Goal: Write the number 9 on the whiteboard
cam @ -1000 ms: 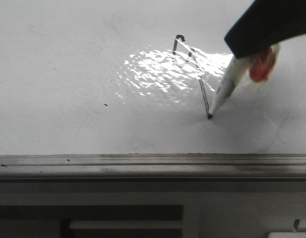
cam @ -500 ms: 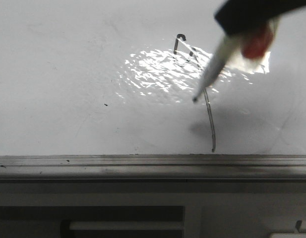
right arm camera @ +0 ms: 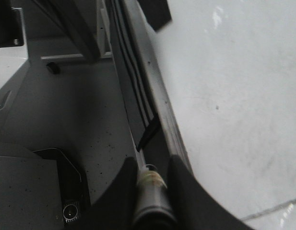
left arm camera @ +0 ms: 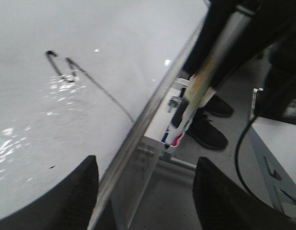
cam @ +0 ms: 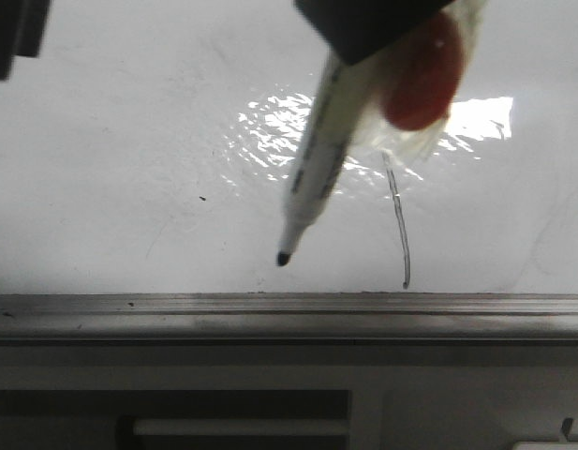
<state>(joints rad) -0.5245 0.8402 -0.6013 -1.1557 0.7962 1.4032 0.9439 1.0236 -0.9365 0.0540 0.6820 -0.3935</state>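
The whiteboard (cam: pixel 129 141) is glossy white with a bright glare patch. The number 9 shows as a thin dark curved tail (cam: pixel 401 239); its hook is hidden behind the pen in the front view. The left wrist view shows the whole of it, hook and tail (left arm camera: pixel 73 73). My right gripper (cam: pixel 363 21) is shut on the white marker pen (cam: pixel 317 159), held tilted above the board, black tip to the left of the tail. In the right wrist view the fingers (right arm camera: pixel 150 165) clamp the pen barrel (right arm camera: pixel 150 191). My left gripper (left arm camera: pixel 145 165) is open and empty over the board's edge.
A grey metal rail (cam: pixel 289 314) runs along the board's near edge. A red blob wrapped in clear tape (cam: pixel 422 80) sits on the pen by the gripper. Black shoes (left arm camera: pixel 207 132) and a black cable (left arm camera: pixel 243 139) are on the floor beyond the rail.
The pen drew the tail down to the rail, then lifted off the board and swung left and nearer the camera. A dark part of the left arm came into the top left corner.
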